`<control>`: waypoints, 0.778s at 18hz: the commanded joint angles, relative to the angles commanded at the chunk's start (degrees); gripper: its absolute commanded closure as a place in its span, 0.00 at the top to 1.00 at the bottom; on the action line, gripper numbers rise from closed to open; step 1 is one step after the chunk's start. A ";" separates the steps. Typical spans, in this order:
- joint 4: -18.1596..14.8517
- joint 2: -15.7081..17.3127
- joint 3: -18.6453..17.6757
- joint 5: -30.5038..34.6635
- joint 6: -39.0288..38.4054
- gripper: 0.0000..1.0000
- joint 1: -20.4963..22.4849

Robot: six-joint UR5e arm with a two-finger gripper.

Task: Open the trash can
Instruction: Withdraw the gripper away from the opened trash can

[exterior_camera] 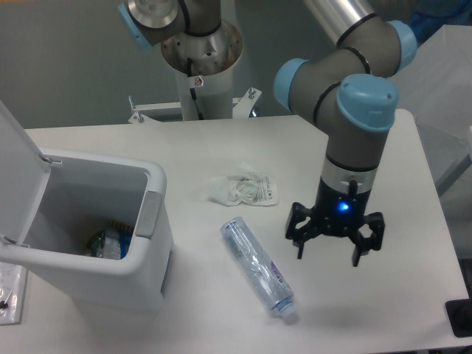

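My gripper (329, 252), fingers spread and empty, hangs at lower right. The trash can (151, 273), lower left, stands lid-up beside a bottle (258, 270).

Trash can (151, 243) lid, left side cut off by frame.

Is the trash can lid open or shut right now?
Open. The trash can has its lid swung up at the left, and the inside shows, with some rubbish at the bottom. The gripper hangs open, away to the right.
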 joint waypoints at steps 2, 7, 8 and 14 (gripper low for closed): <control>0.00 -0.44 -0.44 1.48 9.65 1.00 0.44; -6.41 0.17 -0.88 8.78 21.92 1.00 0.54; -6.68 0.09 -1.06 9.49 21.92 1.00 0.45; -6.59 0.17 -1.85 11.34 21.92 1.00 0.27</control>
